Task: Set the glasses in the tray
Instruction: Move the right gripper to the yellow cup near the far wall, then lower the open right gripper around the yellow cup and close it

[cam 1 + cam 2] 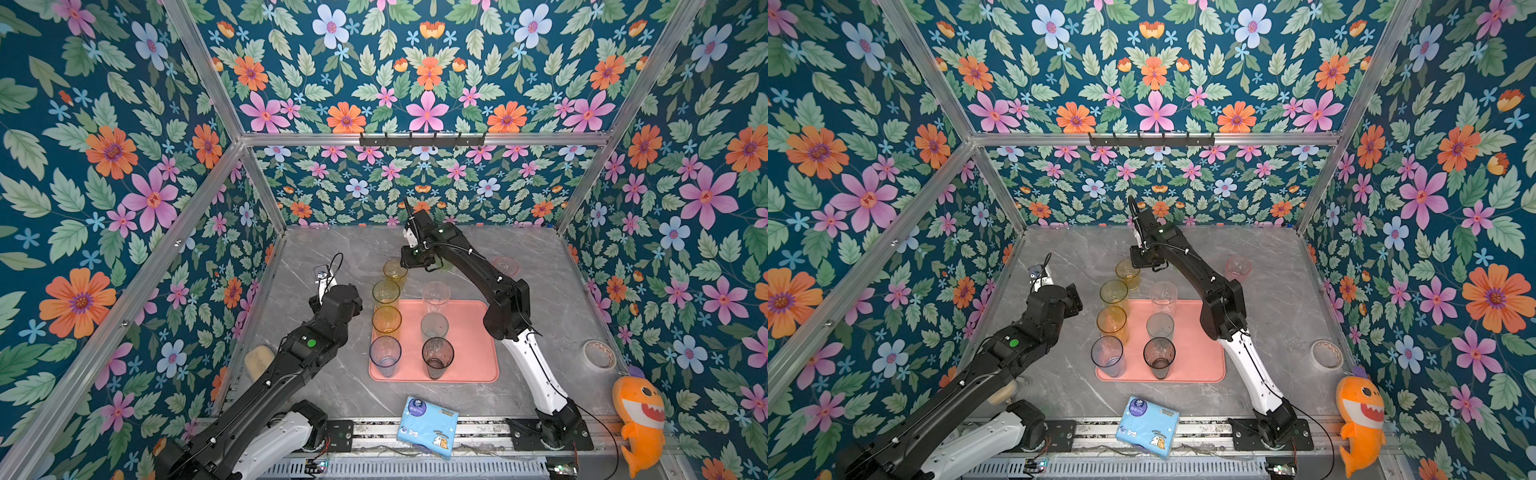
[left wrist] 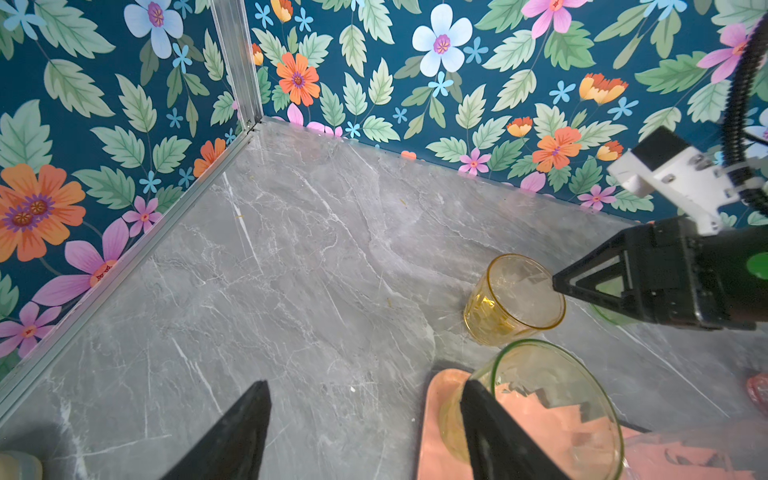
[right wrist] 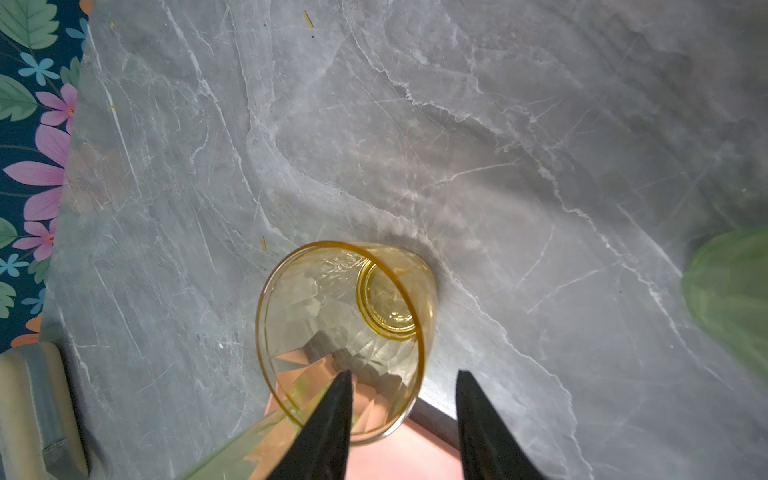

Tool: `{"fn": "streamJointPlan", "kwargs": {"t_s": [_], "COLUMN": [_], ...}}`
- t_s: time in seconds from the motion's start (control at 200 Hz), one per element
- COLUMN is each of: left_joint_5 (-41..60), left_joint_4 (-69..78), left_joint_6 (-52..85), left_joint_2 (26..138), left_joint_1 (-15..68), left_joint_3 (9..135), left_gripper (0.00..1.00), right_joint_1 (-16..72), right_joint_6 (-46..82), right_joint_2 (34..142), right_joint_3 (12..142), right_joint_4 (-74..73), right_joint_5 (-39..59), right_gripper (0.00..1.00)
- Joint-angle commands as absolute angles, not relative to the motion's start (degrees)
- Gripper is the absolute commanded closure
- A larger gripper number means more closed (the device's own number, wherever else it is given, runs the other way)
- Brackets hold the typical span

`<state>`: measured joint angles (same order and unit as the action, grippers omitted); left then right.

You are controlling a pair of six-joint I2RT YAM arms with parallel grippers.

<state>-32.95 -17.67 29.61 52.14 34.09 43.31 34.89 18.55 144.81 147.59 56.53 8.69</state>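
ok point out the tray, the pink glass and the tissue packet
tray (image 1: pixel 469 349): in a top view, bare floor
pink glass (image 1: pixel 506 266): in a top view, centre of its mouth
tissue packet (image 1: pixel 428 424): in a top view, middle of wrapper

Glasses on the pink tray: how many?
6. Left column, far to near: yellow-green glass, amber glass, blue-grey glass. Middle column: clear glass, grey glass, smoky glass. None seems hidden there.

The salmon-pink tray (image 1: pixel 473 357) lay flat, six upright tumblers (image 1: pixel 386 320) on it in two rows. A short amber glass (image 1: pixel 395 270) and a pink glass (image 1: pixel 506 266) stood upright on the bench (image 1: pixel 332 257) beyond it.
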Motion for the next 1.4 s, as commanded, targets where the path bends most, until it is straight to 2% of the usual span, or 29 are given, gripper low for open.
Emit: {"fn": "streamJointPlan", "kwargs": {"t_s": [0.0, 0.4, 0.725, 1.395], "left_joint_5": [-32.82, -32.54, -32.35, -32.10], "left_joint_4": [-17.41, -17.50, -17.49, -17.23], "left_joint_6": [29.54, 29.60, 29.62, 29.89], "left_joint_2": [51.94, 51.46, 51.39, 52.10], "left_joint_1": [34.01, 34.01, 34.00, 34.00], "left_joint_3": [43.34, 42.76, 42.67, 42.54], "left_gripper": [0.25, 0.25, 0.25, 0.26], "right_joint_1": [35.07, 35.08, 35.16, 35.16], "right_joint_6": [19.10, 19.77, 20.30, 21.53], "right_joint_2": [145.20, 147.10, 147.82, 149.05], "right_joint_3": [148.01, 149.94, 149.94, 149.76], "right_joint_4": [56.90, 56.06, 54.93, 54.38], "right_joint_5": [7.13, 6.38, 6.33, 5.03], "right_gripper": [0.57, 0.57, 0.61, 0.77]}}
